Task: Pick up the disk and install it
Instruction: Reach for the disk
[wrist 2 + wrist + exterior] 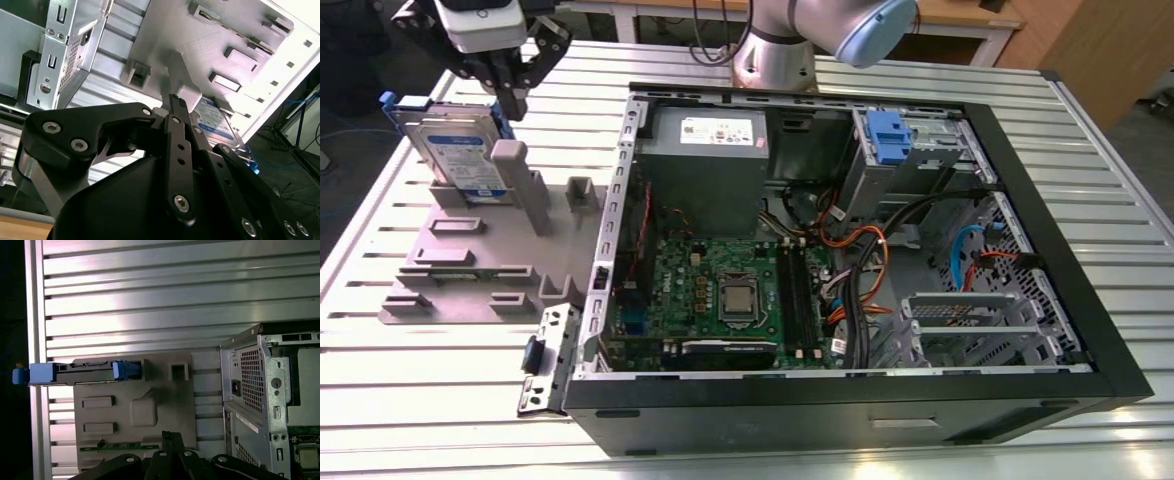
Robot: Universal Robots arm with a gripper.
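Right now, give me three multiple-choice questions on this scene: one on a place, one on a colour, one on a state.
1. Where is the disk? A) inside the case B) in the grey fixture beside the case C) on the floor
2. The disk's bracket is: A) red B) blue C) green
3. The case is: A) closed B) upside down C) open on top
Answers: 1 B, it stands in the fixture; 2 B, blue edging frames it; 3 C, the motherboard lies exposed.

Place: I make this a robotics lab bench | ribbed silver aluminium worktable point(1101, 160) | opened black desktop computer case point(854, 400) | grey plastic fixture plate point(467, 265)
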